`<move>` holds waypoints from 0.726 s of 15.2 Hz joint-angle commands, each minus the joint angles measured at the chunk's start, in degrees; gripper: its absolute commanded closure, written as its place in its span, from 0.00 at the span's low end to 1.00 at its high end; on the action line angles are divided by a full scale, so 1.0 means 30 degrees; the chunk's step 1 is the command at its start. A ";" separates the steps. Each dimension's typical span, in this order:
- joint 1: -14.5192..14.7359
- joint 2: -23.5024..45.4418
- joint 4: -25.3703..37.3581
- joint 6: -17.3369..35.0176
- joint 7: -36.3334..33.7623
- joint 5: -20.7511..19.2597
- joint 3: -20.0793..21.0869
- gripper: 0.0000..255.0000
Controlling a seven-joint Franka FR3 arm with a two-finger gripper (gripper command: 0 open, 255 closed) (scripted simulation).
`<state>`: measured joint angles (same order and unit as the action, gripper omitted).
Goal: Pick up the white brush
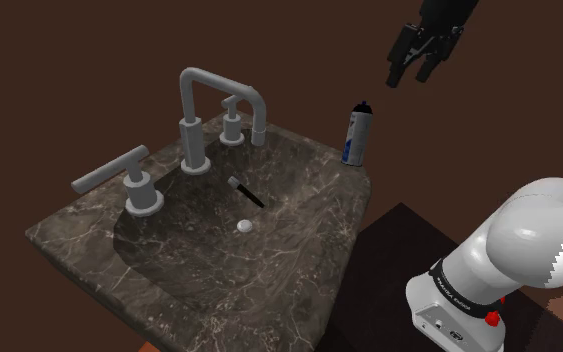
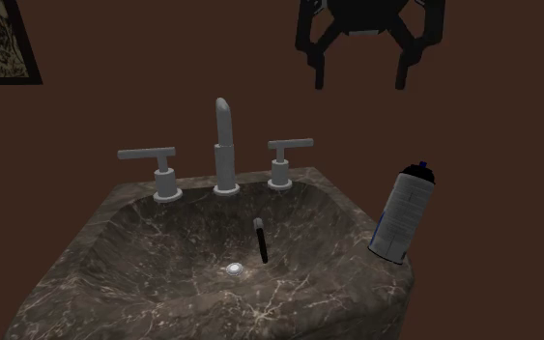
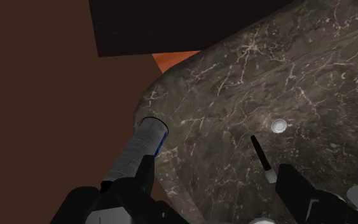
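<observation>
The claw [image 1: 410,78] hangs open and empty, fingers well apart, high above the can's side of the sink. Below it is the dark marble sink [image 1: 314,185], with a grey faucet [image 1: 201,110] on its back rim. A white-and-blue spray can [image 1: 359,135] with a black cap stands on a rim corner. The brush [image 1: 246,192], slim and black with a pale end, lies in the basin, near the round drain [image 1: 244,226].
</observation>
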<state>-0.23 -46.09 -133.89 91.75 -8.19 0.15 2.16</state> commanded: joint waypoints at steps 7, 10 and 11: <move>0.0628 0.1529 -0.2470 0.4431 0.0713 0.0303 0.0208 0.00; 0.0944 0.2712 -0.3353 0.6715 0.1078 0.0453 0.0335 0.00; 0.1048 0.3168 -0.3593 0.7482 0.1201 0.0502 0.0381 0.00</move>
<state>2.44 -37.23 -142.69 111.22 -4.75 1.34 2.96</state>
